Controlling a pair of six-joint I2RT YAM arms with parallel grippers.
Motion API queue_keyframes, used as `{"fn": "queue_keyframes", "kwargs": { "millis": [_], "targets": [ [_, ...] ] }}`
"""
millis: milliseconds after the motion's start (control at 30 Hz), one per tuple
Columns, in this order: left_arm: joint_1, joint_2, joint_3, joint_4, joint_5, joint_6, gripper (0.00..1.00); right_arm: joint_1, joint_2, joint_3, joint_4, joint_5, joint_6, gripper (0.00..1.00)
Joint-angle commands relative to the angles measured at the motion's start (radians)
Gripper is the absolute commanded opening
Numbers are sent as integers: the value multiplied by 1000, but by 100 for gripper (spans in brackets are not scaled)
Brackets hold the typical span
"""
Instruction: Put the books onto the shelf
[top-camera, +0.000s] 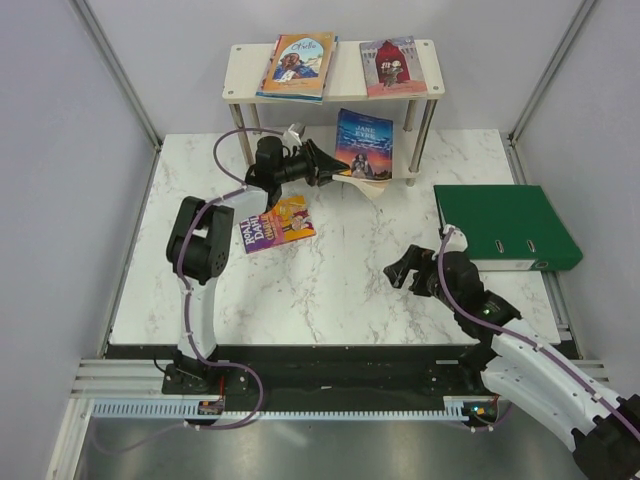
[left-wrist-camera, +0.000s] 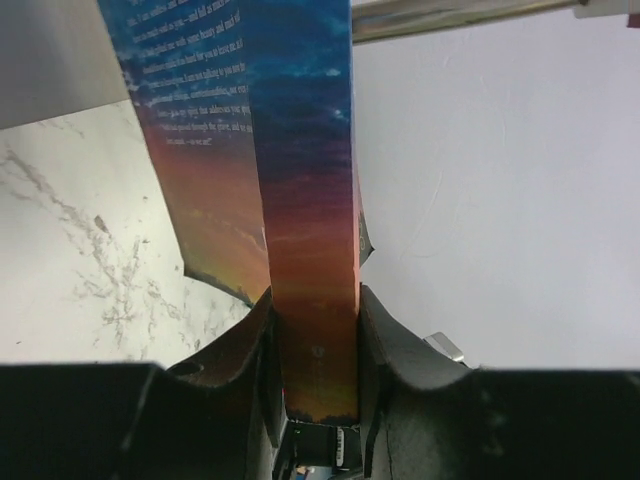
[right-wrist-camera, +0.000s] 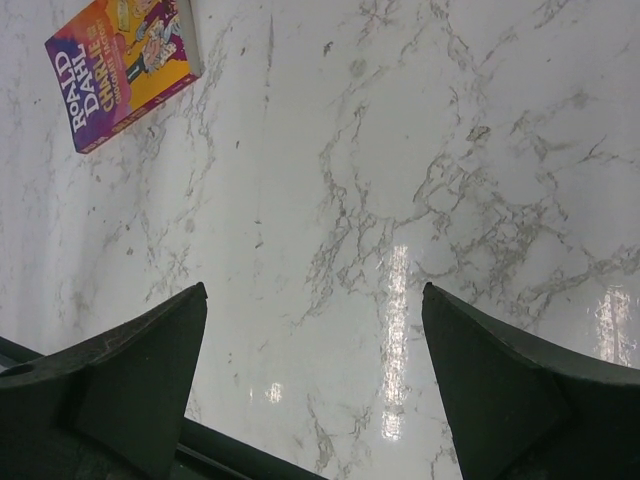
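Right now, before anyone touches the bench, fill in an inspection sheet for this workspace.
Surface: white marble table.
Job's things: shelf carries a blue-edged book and a red book on its top board; Jane Eyre held at the lower tier; Roald Dahl book flat on the table.
Clutter: green binder, right side.
Grippers: left gripper shut on Jane Eyre; right gripper open, holding nothing.
Cables: purple cable loops along the left arm.
Surroundings: grey walls.

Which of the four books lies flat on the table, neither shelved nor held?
The yellow-purple Roald Dahl book. Two others lie on the shelf's top board; the left pincer holds Jane Eyre upright.
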Motion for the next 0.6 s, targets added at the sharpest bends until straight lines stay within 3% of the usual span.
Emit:
{"fn": "queue_keyframes", "kwargs": {
  "millis": [0,200,567],
  "targets": [
    [21,-12,17,138,-8,-34,2,1,25,-30,66,2,22,95],
    [-14,-9,85,-40,-66,58,3,-1,59,-38,91,-9,19,95],
    [-62,176,290,-72,-115,-49,6,-1,74,-44,103,-21,19,96]
  ]
}}
